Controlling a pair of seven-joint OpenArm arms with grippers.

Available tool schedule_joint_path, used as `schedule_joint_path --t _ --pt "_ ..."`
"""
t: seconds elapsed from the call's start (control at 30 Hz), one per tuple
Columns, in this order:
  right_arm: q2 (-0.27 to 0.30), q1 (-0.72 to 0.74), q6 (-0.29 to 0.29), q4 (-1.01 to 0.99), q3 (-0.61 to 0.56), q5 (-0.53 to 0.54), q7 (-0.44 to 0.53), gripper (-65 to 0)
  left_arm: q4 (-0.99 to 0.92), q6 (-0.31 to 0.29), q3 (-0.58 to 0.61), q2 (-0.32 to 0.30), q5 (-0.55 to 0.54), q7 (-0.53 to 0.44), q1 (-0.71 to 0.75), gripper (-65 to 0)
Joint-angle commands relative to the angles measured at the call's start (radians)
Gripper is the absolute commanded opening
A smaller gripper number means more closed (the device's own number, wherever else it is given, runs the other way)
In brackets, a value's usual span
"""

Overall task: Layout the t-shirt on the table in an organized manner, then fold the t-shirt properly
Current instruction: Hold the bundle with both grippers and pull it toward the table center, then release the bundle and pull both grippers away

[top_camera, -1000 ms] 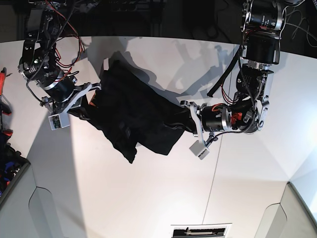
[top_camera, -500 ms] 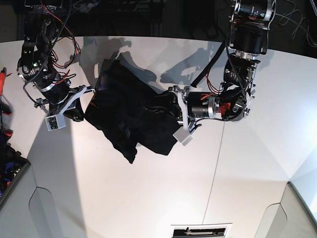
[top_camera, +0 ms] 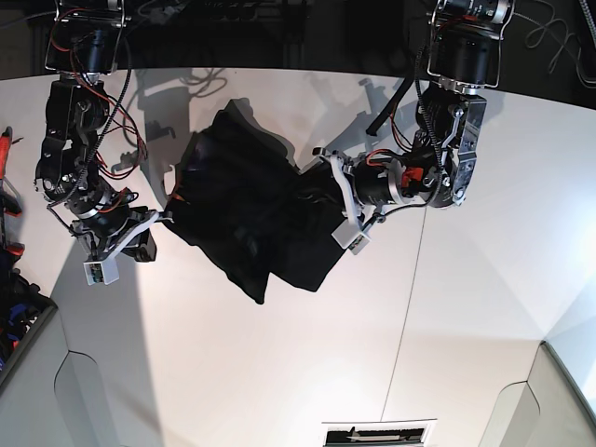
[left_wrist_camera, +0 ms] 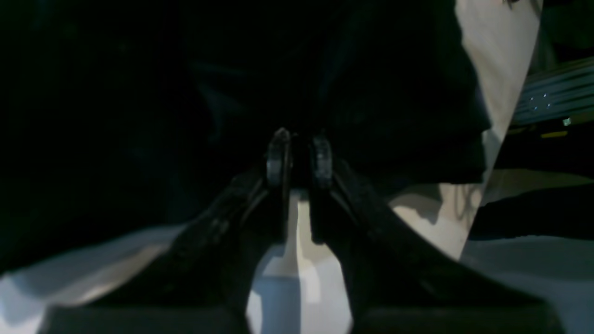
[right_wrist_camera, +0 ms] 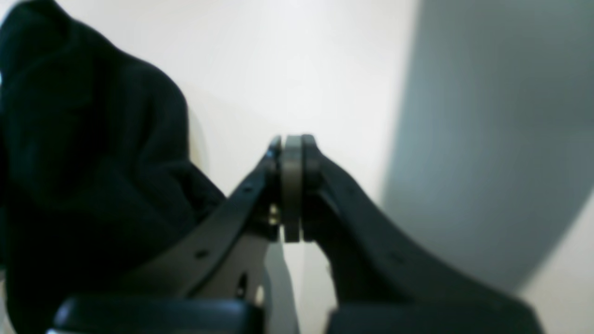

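The shirt [top_camera: 247,219] lies bunched mid-desk [top_camera: 447,354]; left tool [left_wrist_camera: 299,157], barely parted, noses its edge, right tool [right_wrist_camera: 291,185] pinched empty beside it, so grab corners and pull apart.

The t-shirt [top_camera: 247,209] lies bunched on the bench [top_camera: 447,317], between the two arms. The left gripper [top_camera: 328,191] sits at the cloth's near edge, the cloth directly ahead of its tips. The right gripper [top_camera: 169,216] lies just beside the opposite edge, the cloth to its left in the wrist view.
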Motion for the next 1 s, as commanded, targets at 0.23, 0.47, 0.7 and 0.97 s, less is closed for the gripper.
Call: schedule_joint_path --t 0.23,0.47,0.7,0.97 --pt "-0.01 -0.029 0.066 0.014 0.004 0.128 -0.003 -65.0 0.015 -0.009 -0.008 -0.068 -0.007 -0.03 -0.005 -55.0" --pt "-0.075 -0.101 0.106 0.014 0.004 0.199 -0.019 -65.0 0.015 -0.009 -0.008 -0.074 0.119 -0.117 -0.006 -55.0" --pt "-0.164 -0.173 0.125 0.019 0.003 0.251 -0.031 -65.0 0.015 -0.009 -0.008 -0.081 0.21 -0.208 -0.026 -55.0" --pt "-0.224 -0.21 0.132 0.038 -0.01 0.279 -0.064 -65.0 -0.048 -0.009 -0.008 -0.08 0.272 -0.285 -0.103 -55.0"
